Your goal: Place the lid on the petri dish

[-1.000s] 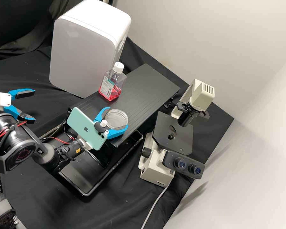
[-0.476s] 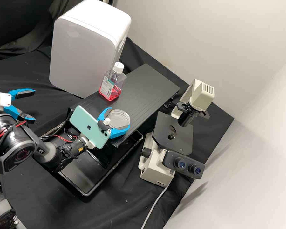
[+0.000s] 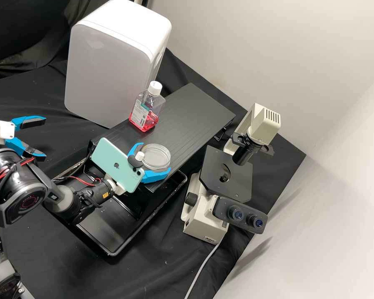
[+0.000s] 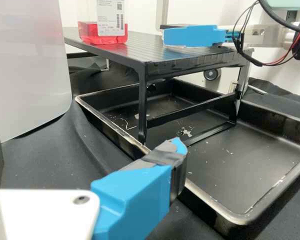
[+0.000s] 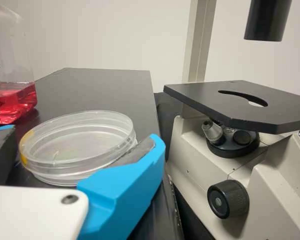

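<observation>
A clear round petri dish [image 3: 156, 155] [image 5: 76, 145] with its lid [image 5: 77, 131] over it rests on the near end of the black raised platform [image 3: 195, 116]. My right gripper [image 3: 155, 158] [image 5: 80, 137] straddles it, and both blue fingers [image 5: 125, 185] press against the lid's rim, so it is shut on the lid. A yellow mark shows on the dish's edge. My left gripper [image 3: 40, 139] [image 4: 85, 145] hovers open and empty over the black cloth at the far left, well away from the dish. From the left wrist view, the right gripper's finger [image 4: 195, 36] lies on the platform [image 4: 155, 50].
A flask of red liquid [image 3: 145, 110] stands farther back on the platform, before a white box [image 3: 112, 58]. Under the platform lies a black tray [image 3: 112, 249] [image 4: 240, 215]. A microscope [image 3: 232, 178] [image 5: 240, 110] stands close on the right of the dish.
The right gripper has crept a little to the right along the platform, and the dish has shifted with it. The left arm has stayed still.
</observation>
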### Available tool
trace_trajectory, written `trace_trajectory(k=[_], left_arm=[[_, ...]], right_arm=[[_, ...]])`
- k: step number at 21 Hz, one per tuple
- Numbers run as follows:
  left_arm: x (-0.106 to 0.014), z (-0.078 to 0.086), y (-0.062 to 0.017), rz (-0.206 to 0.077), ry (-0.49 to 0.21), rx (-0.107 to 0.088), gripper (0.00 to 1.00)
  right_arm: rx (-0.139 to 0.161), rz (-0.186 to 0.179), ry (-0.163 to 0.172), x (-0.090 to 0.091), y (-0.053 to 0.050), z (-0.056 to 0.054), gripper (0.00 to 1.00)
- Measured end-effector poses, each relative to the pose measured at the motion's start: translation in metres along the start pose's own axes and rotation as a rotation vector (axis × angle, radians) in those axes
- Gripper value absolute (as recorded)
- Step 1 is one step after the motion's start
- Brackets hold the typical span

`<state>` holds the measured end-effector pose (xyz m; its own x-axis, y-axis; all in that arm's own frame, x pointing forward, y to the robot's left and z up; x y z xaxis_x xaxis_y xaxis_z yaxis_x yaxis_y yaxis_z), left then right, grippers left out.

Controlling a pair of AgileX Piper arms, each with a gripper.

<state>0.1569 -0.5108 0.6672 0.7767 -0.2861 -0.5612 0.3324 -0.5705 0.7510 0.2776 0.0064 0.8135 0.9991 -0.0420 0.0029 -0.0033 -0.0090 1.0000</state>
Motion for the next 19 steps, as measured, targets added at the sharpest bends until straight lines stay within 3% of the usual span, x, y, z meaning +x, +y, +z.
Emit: trace_trajectory(k=[5,14,15,19], left_arm=[[0.0008,-0.0008,-0.0025,-0.012,0.004,0.003,1.0],[0.0019,-0.0002,-0.0016,-0.007,0.003,0.002,1.0],[0.0019,-0.0002,-0.0016,-0.007,0.003,0.002,1.0],[0.0019,-0.0002,-0.0016,-0.007,0.003,0.002,1.0]], right_arm=[[0.0,0.0,0.0,0.0,0.0,0.0,1.0],[0.0,0.0,0.0,0.0,0.0,0.0,1.0],[0.0,0.0,0.0,0.0,0.0,0.0,0.0],[0.0,-0.003,-0.003,0.0011,-0.0022,0.0022,0.0]])
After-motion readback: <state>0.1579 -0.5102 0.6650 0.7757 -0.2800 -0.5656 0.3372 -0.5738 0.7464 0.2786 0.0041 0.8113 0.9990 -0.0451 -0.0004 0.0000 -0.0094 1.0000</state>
